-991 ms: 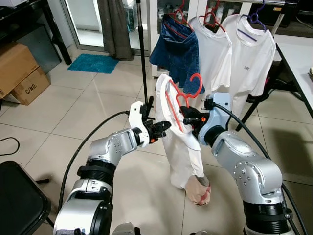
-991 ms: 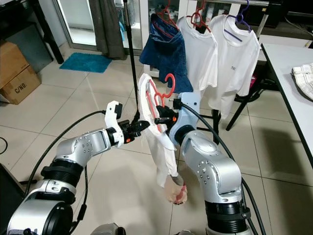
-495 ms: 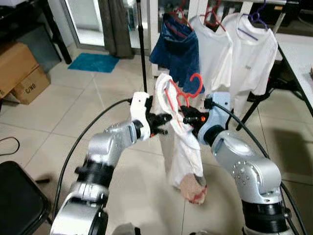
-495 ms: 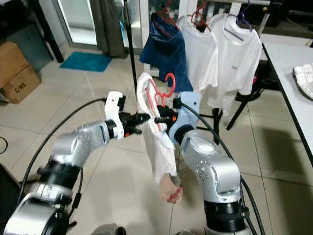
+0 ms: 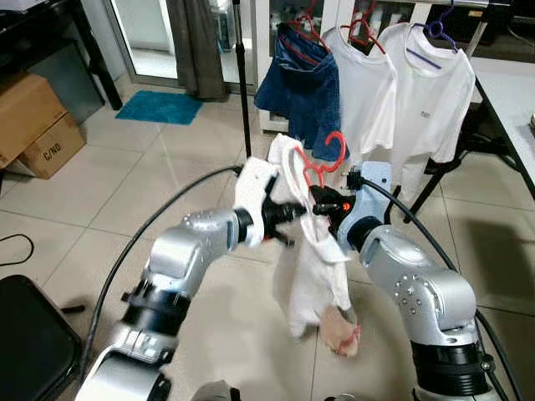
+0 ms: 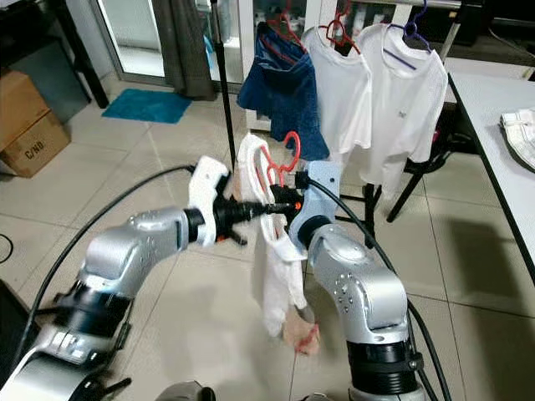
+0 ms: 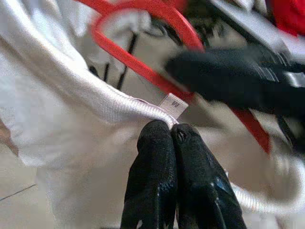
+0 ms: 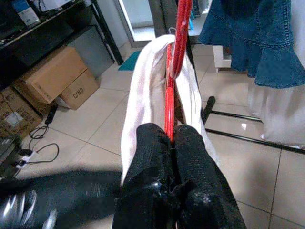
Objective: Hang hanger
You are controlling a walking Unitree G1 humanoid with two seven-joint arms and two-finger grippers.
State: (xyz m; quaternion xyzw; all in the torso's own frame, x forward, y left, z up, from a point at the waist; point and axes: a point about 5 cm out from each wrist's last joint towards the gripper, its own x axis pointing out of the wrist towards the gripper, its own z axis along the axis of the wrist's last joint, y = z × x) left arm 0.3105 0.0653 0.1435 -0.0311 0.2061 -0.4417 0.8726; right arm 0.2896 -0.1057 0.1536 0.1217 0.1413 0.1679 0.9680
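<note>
A red hanger [image 5: 324,157] stands upright in front of me with a white garment [image 5: 313,276] draped over it and hanging down toward the floor. My right gripper [image 5: 318,204] is shut on the hanger's upper part, just below the hook. My left gripper [image 5: 293,213] reaches in from the left, and its fingertips [image 7: 164,133] are pressed together on the garment's collar [image 7: 119,107] next to the small label. The hanger's hook points up and to the right. A pink printed part of the garment [image 5: 343,336] dangles near the tiles.
Behind stands a clothes rack with a denim skirt [image 5: 301,83] and two white shirts [image 5: 368,88] on hangers. A black pole [image 5: 243,75] rises left of it. Cardboard boxes [image 5: 33,121] sit far left, a white table [image 5: 510,104] at right, a black seat [image 5: 29,351] at bottom left.
My left gripper has moved right, up to the garment, and shut on its collar. The garment's lower part hangs about where it did. My right gripper still holds the hanger.
</note>
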